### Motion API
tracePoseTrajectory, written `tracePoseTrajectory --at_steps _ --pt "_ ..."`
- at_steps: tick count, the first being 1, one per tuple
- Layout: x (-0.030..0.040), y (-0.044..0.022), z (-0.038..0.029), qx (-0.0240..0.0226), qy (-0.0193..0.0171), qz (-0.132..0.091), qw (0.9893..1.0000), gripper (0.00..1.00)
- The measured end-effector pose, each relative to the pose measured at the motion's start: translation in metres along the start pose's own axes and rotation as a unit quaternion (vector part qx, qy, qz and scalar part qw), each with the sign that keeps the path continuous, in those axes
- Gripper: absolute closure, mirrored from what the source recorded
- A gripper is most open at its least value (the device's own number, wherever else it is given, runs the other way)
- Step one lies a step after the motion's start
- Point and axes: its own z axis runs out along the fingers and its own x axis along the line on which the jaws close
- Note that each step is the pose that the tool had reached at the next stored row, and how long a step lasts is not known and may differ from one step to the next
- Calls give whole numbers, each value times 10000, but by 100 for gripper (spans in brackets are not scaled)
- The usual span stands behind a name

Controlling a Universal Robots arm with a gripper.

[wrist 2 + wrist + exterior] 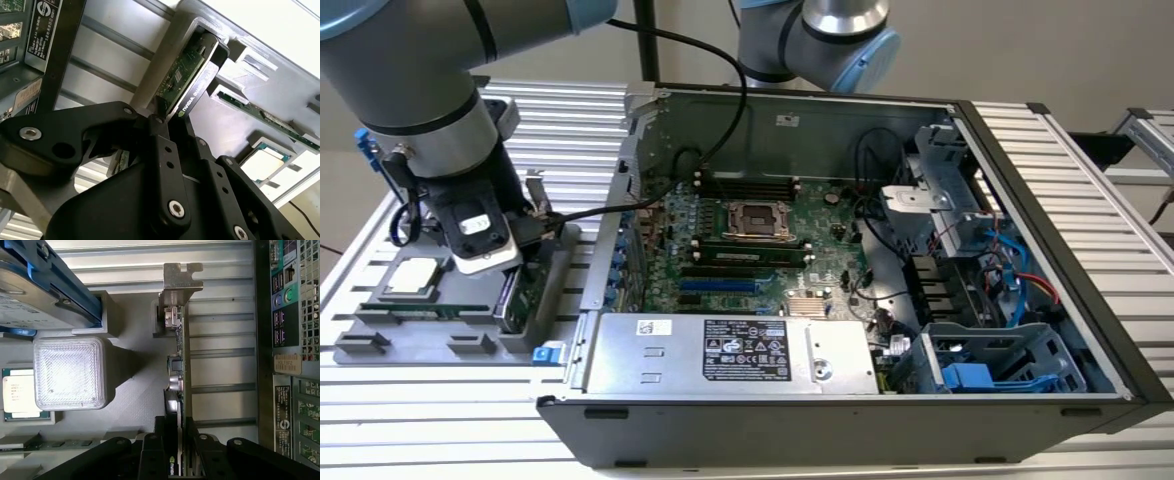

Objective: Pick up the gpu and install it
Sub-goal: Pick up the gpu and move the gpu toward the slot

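The slatted table [1067, 150] carries an open case [854, 425], which takes up its middle and the side on the exterior view's right. A grey tray [400, 345] lies near the table's edge on the exterior view's left, just beside the case.

The arm [414, 90] has a blue-capped joint [834, 45] showing behind the case's far wall. A thick grey link crosses the upper corner on the exterior view's left, and from it the wrist points straight down over the tray. A black cable hangs from the wrist towards the case.

The gpu [181, 347] stands on edge in a slot at the tray's side nearest the case. In both wrist views it is upright, its green board [182, 75] towards the case and its black cooler facing into the tray. Its silver bracket [180, 285] is at the end that shows in the first wrist view.

The gripper [176, 450] has a black finger [200, 455] on each face of the card, pinching it near the middle of its length. The card is still seated in its slot.

In the first wrist view a drive [45, 285] with a blue frame lies in the tray, a ribbed white block [70, 372] beside it. A chip [411, 277] sits farther in, near a memory stick [427, 308].
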Motion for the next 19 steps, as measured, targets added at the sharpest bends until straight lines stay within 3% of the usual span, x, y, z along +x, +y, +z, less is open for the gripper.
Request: tracePoseTrajectory --at_steps 19 --pt "-2 -1 0 -1 0 -19 10000 100"
